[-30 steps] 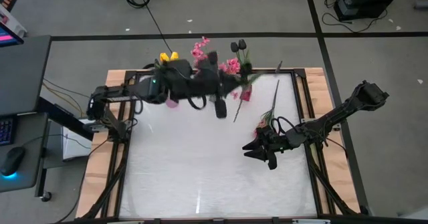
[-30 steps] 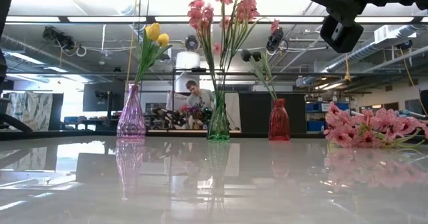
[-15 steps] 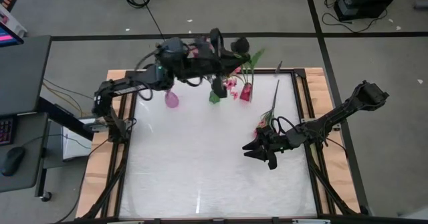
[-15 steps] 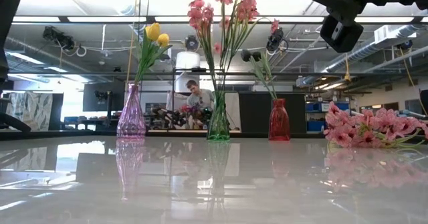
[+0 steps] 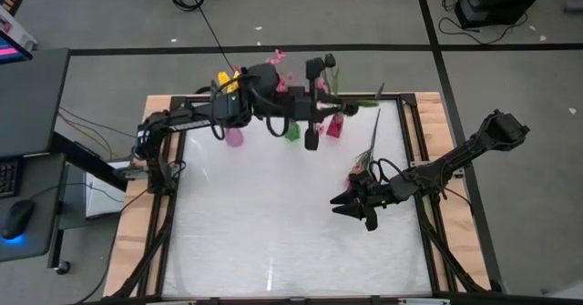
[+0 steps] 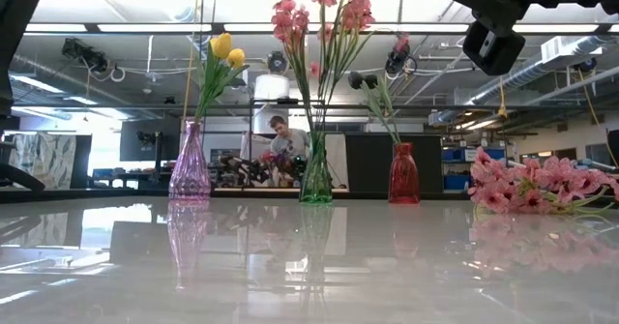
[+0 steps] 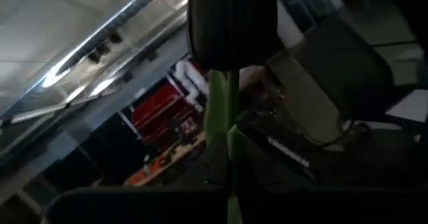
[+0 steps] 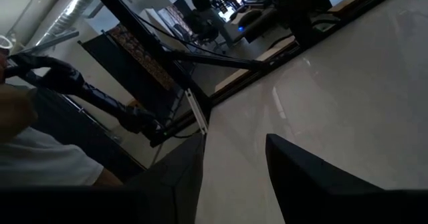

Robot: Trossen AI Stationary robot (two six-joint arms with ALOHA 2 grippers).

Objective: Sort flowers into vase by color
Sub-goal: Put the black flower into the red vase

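Note:
My left gripper [image 5: 319, 106] hangs above the row of vases at the far edge, shut on a green flower stem [image 5: 360, 106] with a leaf that sticks out toward the table's right. Three vases stand there. The purple vase [image 6: 190, 169] has yellow tulips [image 6: 226, 49], the green vase [image 6: 315, 174] has pink sprays [image 6: 338, 5], and the red vase [image 6: 403, 174] has dark tulips [image 6: 362, 78]. One pink spray [image 5: 360, 170] lies flat on the table. My right gripper [image 5: 360, 209] hovers open just on its near side. My left gripper pinches the green stem [image 7: 217, 110] between its two fingers, the flower's dark bloom just past them. The flower is lifted clear of the table, its stem slanting, bloom end up, above the red vase.
The wide white tabletop [image 5: 273, 223] lies between the vases and the near edge. The table's black frame rails [image 5: 414, 132] run along both sides. A person [image 6: 282, 135] sits in the room far behind the vases.
My left gripper carried the flower a little toward the right, above the vases. The stem, which hung slanting toward the near edge, now slants across the gripper, only a leaf pointing to the right.

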